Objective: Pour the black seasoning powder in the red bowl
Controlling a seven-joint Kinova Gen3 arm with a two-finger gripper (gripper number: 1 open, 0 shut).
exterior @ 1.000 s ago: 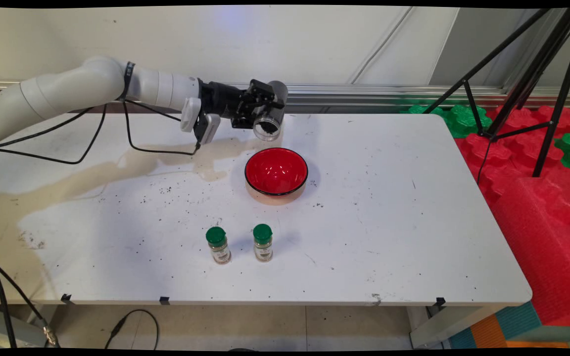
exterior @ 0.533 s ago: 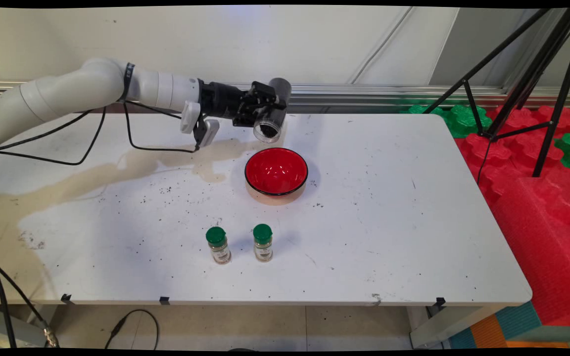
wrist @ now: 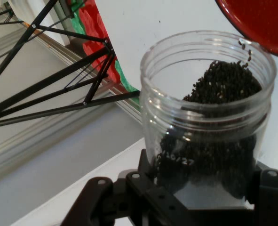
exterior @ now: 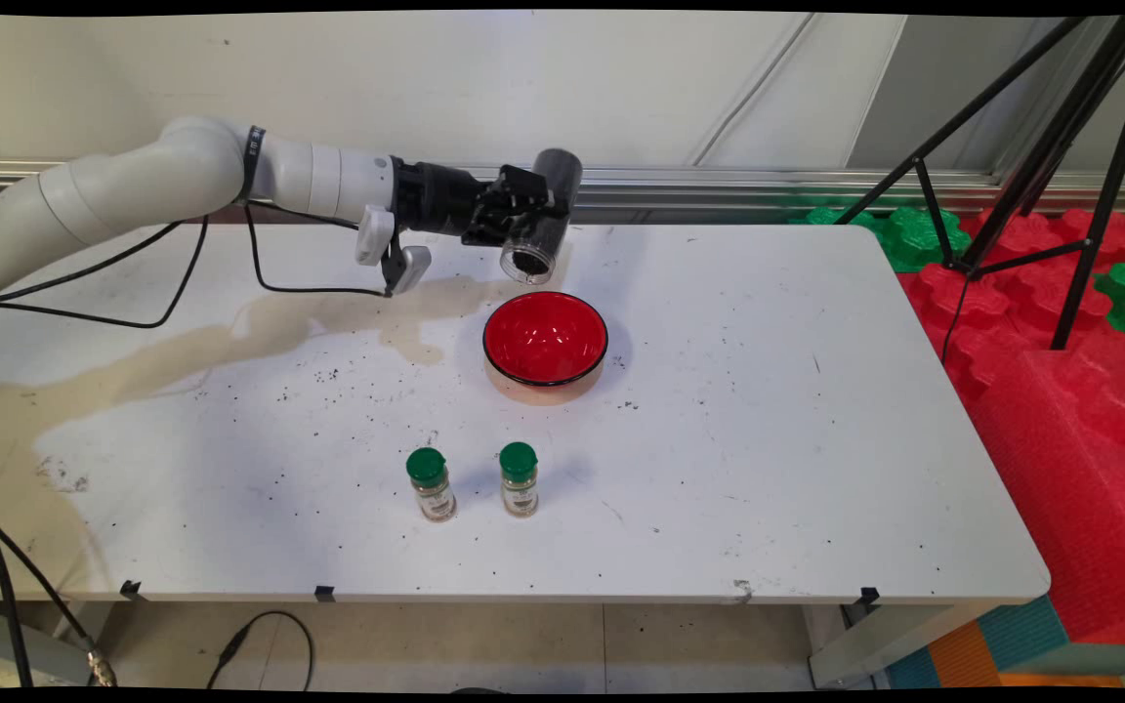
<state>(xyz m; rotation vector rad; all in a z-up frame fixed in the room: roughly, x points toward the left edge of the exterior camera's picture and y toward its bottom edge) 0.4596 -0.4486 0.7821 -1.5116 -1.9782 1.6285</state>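
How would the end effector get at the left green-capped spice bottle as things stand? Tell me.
Probably not yet: the end effector is shut on the clear jar of dark grains, though the way to the left spice bottle looks free.

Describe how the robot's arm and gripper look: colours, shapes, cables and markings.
The arm is made of smooth, rounded white tubular links, with a thin black band around one of them. Thin black cables hang in loops beneath it. A small white box-shaped module sits at the wrist. The gripper is a black mechanical linkage with visible screw heads.
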